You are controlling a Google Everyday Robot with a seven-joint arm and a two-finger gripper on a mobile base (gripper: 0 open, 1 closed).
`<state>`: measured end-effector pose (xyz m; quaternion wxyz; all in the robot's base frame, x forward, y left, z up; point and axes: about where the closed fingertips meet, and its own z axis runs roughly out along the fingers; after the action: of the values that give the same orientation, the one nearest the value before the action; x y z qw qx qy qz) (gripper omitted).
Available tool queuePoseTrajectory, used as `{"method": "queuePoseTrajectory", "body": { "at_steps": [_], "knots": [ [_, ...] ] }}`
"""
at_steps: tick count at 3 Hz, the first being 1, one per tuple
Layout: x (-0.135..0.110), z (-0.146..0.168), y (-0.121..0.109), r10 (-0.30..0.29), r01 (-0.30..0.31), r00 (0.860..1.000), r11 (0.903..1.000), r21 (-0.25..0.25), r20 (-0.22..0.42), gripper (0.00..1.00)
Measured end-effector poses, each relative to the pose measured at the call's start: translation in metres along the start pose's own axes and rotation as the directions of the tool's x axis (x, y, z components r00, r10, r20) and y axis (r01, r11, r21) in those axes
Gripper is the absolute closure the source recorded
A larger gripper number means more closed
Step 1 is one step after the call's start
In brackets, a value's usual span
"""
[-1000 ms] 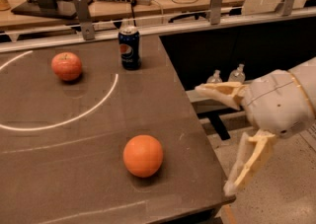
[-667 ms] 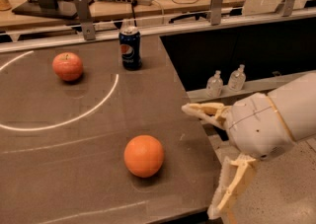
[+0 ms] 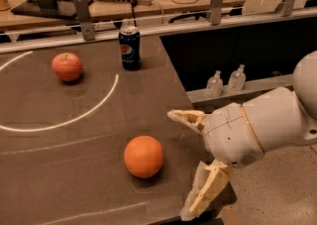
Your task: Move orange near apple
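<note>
The gripper, fingers spread, hangs just right of the orange; bare table runs far-left to the apple, the can right of that line

One orange, one apple and one soda can on the tabletop; two small bottles beyond its right edge; one tool at that edge, fingers spread.

The gripper points leftward from the right side, its two fingers spread wide apart
</note>
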<state>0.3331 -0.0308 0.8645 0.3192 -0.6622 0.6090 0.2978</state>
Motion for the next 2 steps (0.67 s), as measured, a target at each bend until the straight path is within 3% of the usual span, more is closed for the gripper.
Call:
{"method": "queuePoseTrajectory", "body": {
  "at_steps": [2],
  "knots": [
    [-0.012,0.025,-0.014,0.008,-0.007,1.0,0.9999,-0.012,0.027,0.0]
  ]
}}
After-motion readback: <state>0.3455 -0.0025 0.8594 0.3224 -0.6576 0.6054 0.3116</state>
